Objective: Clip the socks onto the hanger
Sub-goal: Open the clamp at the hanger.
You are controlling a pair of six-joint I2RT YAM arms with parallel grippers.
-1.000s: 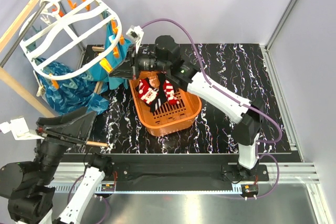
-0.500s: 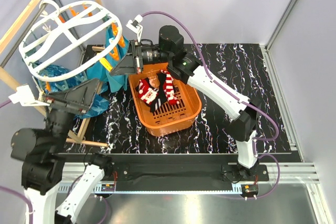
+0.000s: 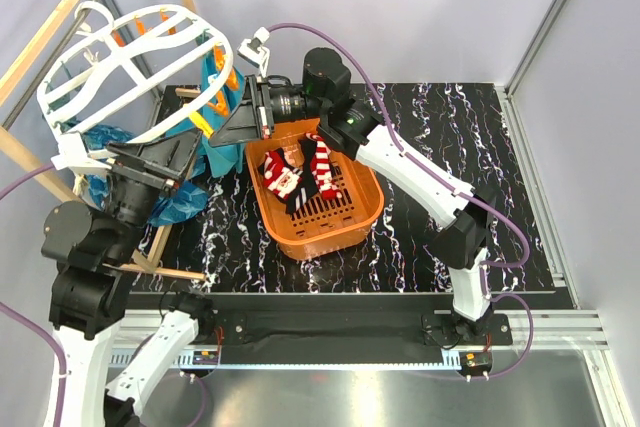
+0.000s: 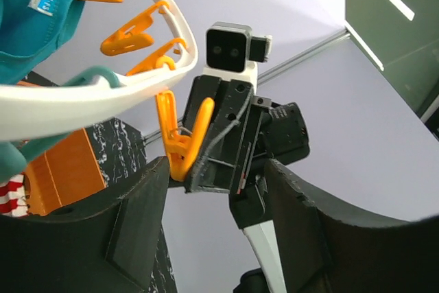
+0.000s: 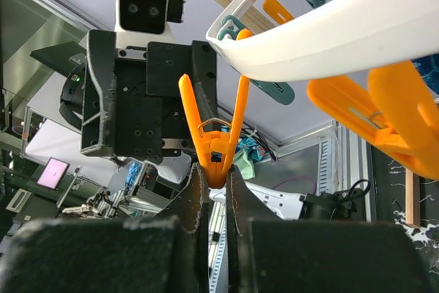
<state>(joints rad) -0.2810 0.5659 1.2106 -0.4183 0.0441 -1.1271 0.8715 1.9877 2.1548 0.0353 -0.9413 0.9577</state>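
Observation:
The white oval hanger [image 3: 130, 57] hangs at the upper left with several orange pegs on its rim. My right gripper [image 3: 215, 134] is shut on the bottom tip of one orange peg [image 5: 216, 138] that hangs from the hanger rim [image 5: 329, 39]. My left gripper [image 3: 188, 152] is raised beside it, open and empty, and faces that peg [image 4: 180, 135] and the right gripper [image 4: 206, 169]. Its fingers [image 4: 137, 224] stand wide apart. Two red-and-white striped socks [image 3: 300, 172] lie in the orange basket [image 3: 345, 222]; a bit of one shows in the left wrist view [image 4: 9, 197].
Teal-blue cloths [image 3: 130, 162] hang below the hanger and lie at the table's left. A wooden pole frame [image 3: 45, 32] stands at the far left, with a wooden stick [image 3: 165, 272] near the front edge. The black marbled table [image 3: 450, 137] extends to the right of the basket.
My left arm has moved from the front left to the hanger's lower edge. My right gripper has shifted up slightly with the peg, and the hanger has tilted.

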